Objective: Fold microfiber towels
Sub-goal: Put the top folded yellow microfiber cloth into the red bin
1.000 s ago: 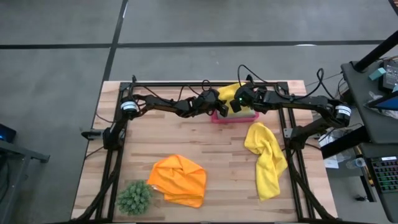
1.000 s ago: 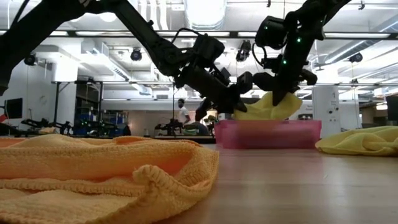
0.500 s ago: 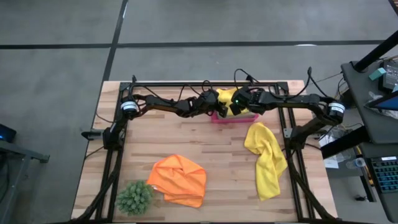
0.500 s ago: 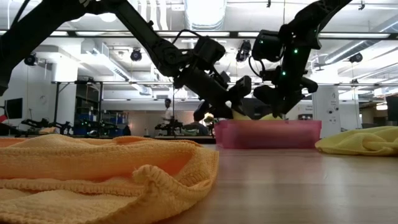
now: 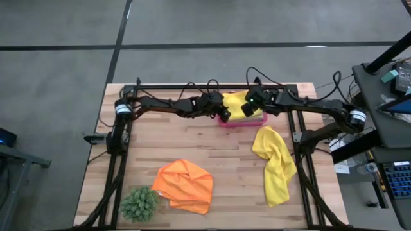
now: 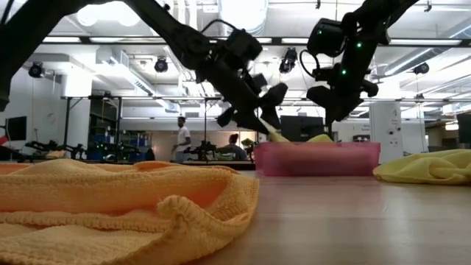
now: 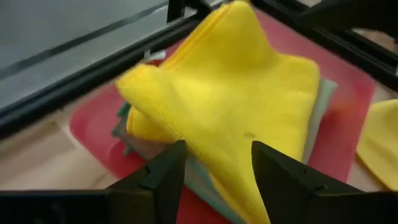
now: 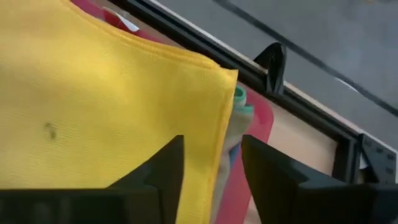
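Observation:
A folded yellow towel [image 5: 236, 104] lies on top of other folded towels in the pink tray [image 5: 226, 122] at the table's far edge. A sage green layer [image 7: 320, 106] and a turquoise edge [image 8: 240, 94] show under it. My left gripper [image 5: 223, 114] is open just above the tray's left end, with the towel [image 7: 236, 106] ahead of its fingers. My right gripper [image 5: 250, 108] is open above the tray's right part, over the towel [image 8: 93, 106]. A second yellow towel [image 5: 275, 163] lies crumpled at the right, and an orange towel [image 5: 185, 186] lies crumpled at the near middle.
A spiky green plant ball [image 5: 138, 204] sits at the near left corner. A black frame rail [image 5: 212, 85] runs along the far edge behind the tray. Bare wood [image 5: 192, 144] lies between the tray and the orange towel. People stand in the room behind the table [image 6: 182, 136].
A second ago the yellow towel stood in a peak above the tray between both grippers. It has been lowered and now lies in the tray with its left end still sticking up. Both grippers are still just above it.

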`<state>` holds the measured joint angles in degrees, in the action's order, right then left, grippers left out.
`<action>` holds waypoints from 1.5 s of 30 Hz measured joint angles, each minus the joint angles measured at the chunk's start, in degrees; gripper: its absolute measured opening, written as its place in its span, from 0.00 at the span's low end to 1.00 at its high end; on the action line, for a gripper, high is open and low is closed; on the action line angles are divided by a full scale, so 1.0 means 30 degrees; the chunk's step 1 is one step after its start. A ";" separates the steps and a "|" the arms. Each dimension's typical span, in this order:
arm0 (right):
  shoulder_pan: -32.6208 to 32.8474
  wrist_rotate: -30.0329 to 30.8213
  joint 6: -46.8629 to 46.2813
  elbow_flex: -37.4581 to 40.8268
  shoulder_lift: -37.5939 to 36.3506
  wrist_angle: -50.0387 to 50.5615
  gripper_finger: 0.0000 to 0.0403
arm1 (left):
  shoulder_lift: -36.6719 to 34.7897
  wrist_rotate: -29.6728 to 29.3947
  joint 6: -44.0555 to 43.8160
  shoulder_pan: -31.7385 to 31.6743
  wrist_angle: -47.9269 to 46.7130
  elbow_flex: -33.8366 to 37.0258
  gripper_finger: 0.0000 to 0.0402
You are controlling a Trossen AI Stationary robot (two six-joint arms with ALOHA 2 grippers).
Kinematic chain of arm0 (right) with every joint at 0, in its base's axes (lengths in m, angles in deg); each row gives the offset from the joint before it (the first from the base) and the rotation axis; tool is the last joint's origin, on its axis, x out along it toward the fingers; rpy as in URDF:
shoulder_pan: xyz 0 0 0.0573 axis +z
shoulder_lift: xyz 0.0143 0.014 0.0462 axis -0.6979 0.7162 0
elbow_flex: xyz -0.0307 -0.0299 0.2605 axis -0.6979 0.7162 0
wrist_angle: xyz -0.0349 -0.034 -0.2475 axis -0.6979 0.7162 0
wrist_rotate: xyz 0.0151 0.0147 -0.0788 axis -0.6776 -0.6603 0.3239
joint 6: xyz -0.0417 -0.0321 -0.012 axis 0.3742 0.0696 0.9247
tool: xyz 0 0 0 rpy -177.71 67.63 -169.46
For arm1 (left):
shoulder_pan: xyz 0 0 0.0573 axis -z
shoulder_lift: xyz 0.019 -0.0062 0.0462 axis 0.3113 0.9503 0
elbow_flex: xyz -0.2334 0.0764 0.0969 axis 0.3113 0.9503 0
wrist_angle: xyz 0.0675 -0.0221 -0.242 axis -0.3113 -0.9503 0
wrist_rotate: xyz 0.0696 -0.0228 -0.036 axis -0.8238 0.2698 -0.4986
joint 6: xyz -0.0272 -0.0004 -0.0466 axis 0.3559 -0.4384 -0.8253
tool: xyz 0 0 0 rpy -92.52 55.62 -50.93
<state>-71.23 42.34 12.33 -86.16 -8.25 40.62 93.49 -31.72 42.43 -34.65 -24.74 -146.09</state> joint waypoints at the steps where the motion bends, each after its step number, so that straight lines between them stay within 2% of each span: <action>1: -0.0291 -0.0408 0.0205 0.0000 0.0000 -0.0044 0.31 | -0.0217 -0.0001 0.0163 0.0000 -0.0266 0.0000 0.42; 7: -0.2173 -0.5612 0.2997 0.0244 0.0566 -0.2901 0.05 | -0.0960 0.0475 0.1276 0.0105 -0.0270 -0.0082 0.42; 11: -0.3253 -0.8058 0.4183 0.0255 0.1262 -0.4749 0.03 | -0.0765 0.1469 0.1521 0.0124 0.0851 -0.0041 0.42; 17: -0.4341 -0.7929 0.4690 0.0277 0.2810 -0.5947 0.02 | 0.0746 0.1654 0.2396 0.0060 0.2411 -0.0229 0.38; 22: -0.4817 -0.5729 0.4458 0.0284 0.4408 -0.6012 0.02 | 0.1631 0.1463 0.3148 -0.0112 0.3954 -0.0219 0.30; 28: -0.4888 -0.4843 0.3717 0.0289 0.5112 -0.4848 0.02 | 0.1834 0.0978 0.4011 -0.0589 0.3820 -0.0194 0.22; 39: -0.4424 -0.4644 0.3508 0.0291 0.2485 -0.3964 0.02 | 0.1746 0.1036 0.4058 -0.0642 0.3589 -0.0105 0.11; 42: -0.3954 -0.5806 0.3524 0.0291 0.1320 -0.3278 0.02 | 0.1603 0.1027 0.4532 -0.0408 0.3754 -0.0490 0.09; 45: -0.3384 -0.8049 0.3524 0.0642 0.0356 -0.2885 0.02 | 0.1618 0.1064 0.4558 -0.0164 0.3789 -0.0528 0.07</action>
<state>-81.38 18.20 22.90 -84.24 -7.18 31.97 98.35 -28.53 56.11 -35.14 -13.37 -147.68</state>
